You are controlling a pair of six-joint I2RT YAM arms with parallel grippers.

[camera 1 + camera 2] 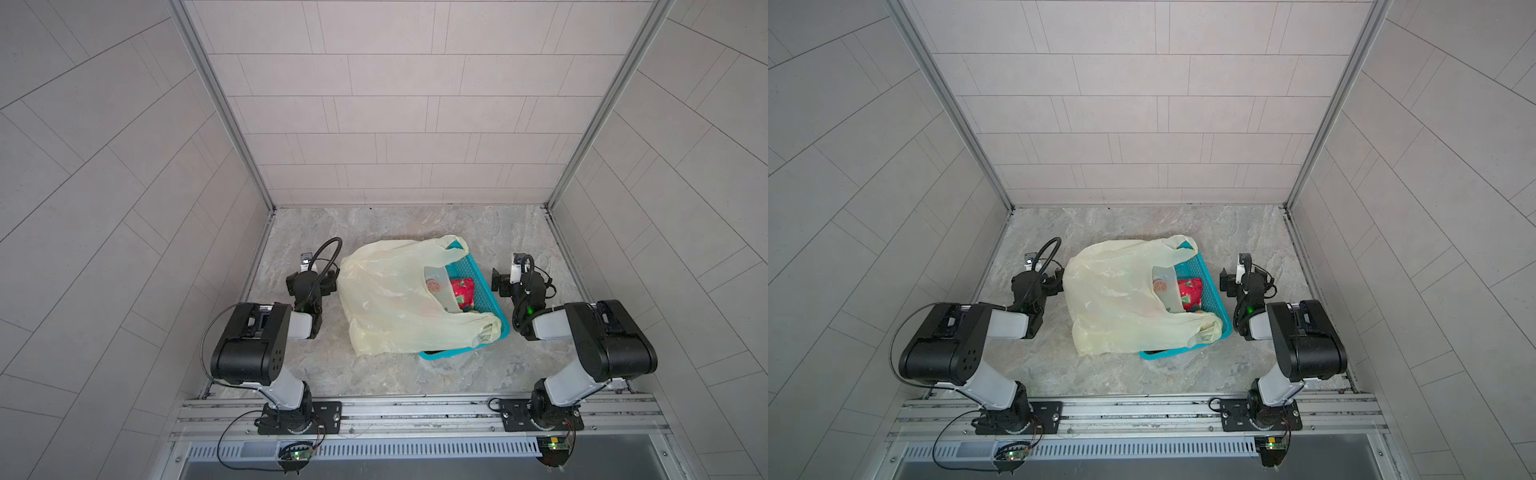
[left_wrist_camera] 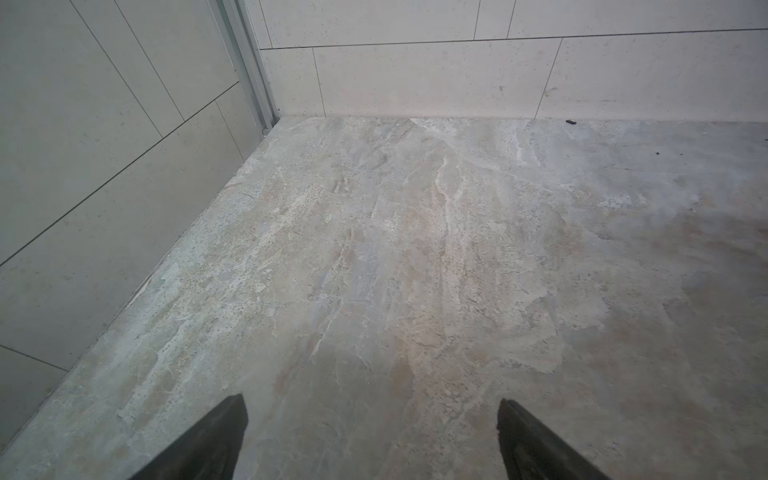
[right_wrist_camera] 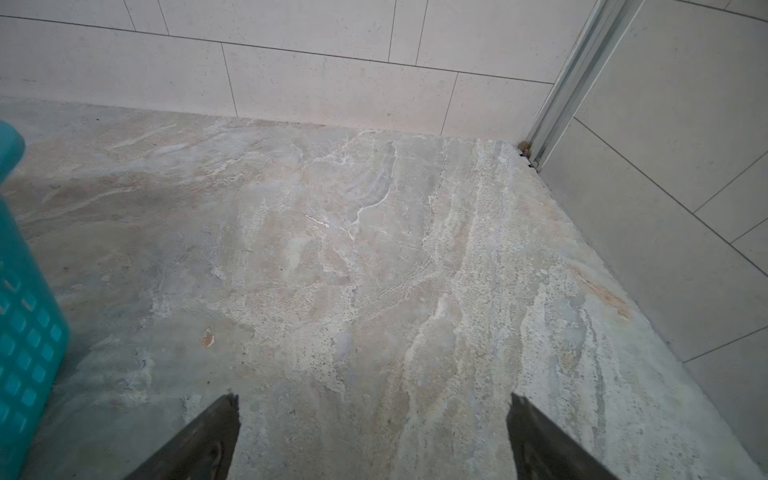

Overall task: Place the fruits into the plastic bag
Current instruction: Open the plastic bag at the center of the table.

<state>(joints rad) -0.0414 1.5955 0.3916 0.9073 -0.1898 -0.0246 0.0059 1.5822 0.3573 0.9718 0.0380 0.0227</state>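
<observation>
In both top views a pale-yellow plastic bag (image 1: 386, 299) (image 1: 1113, 299) lies crumpled mid-table, draped over a teal mesh basket (image 1: 487, 286) (image 1: 1216, 291). Its two handles reach across the basket, and its orange-slice logo (image 1: 433, 286) faces up. Between the handles a red dragon fruit (image 1: 463, 291) (image 1: 1190, 289) shows in the basket, with a darker fruit (image 1: 468, 308) beside it. The bag hides the other fruits. My left gripper (image 1: 311, 277) (image 2: 370, 401) stands open and empty just left of the bag. My right gripper (image 1: 519, 278) (image 3: 372, 397) stands open and empty right of the basket. Both point toward the back wall.
Tiled walls close off the table at the back and both sides. In the right wrist view the basket's wall (image 3: 25, 332) stands close beside the gripper. Bare marble-patterned tabletop (image 2: 415, 249) lies ahead of both grippers.
</observation>
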